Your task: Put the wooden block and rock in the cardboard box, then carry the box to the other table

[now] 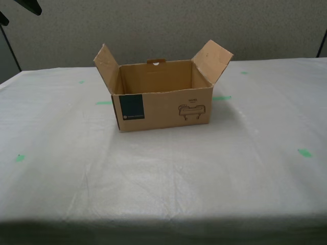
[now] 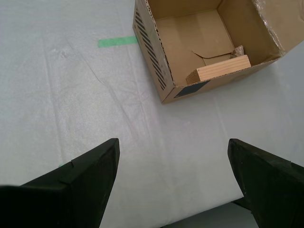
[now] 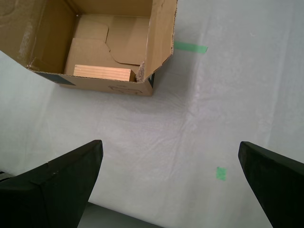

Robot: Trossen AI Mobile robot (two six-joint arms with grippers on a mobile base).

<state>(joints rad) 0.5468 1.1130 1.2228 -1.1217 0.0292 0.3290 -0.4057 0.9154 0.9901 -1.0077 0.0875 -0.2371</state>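
1. In the exterior view the other table point(image 1: 61, 173), under its wrinkled white cover, fills the scene; green tape marks point(image 1: 304, 152) dot it toward both side edges and beside the box.
2. The cardboard box point(image 1: 163, 104) stands upright on the cover, about midway between the table's side edges and nearer its far edge than its near one. Both side flaps stand up and splay outward, the handle cut-out is in the back wall, and the dark blue label point(image 1: 132, 107) and small line drawing point(image 1: 193, 111) face the camera.
3. The wooden block point(image 2: 223, 69) lies flat on the box floor, right against the front wall that carries the label.
4. The rock point(image 2: 238, 50) is, as far as I can make out, the rough grey-beige lump poking up just behind one end of the block, touching it; most of it is hidden.
5. My second gripper point(image 2: 173, 161) hangs over bare cloth near the box, jaws spread wide with nothing between them.
6. My first gripper point(image 3: 171, 164) hangs over bare cloth off the box's other front corner, jaws likewise wide apart and gripping nothing.
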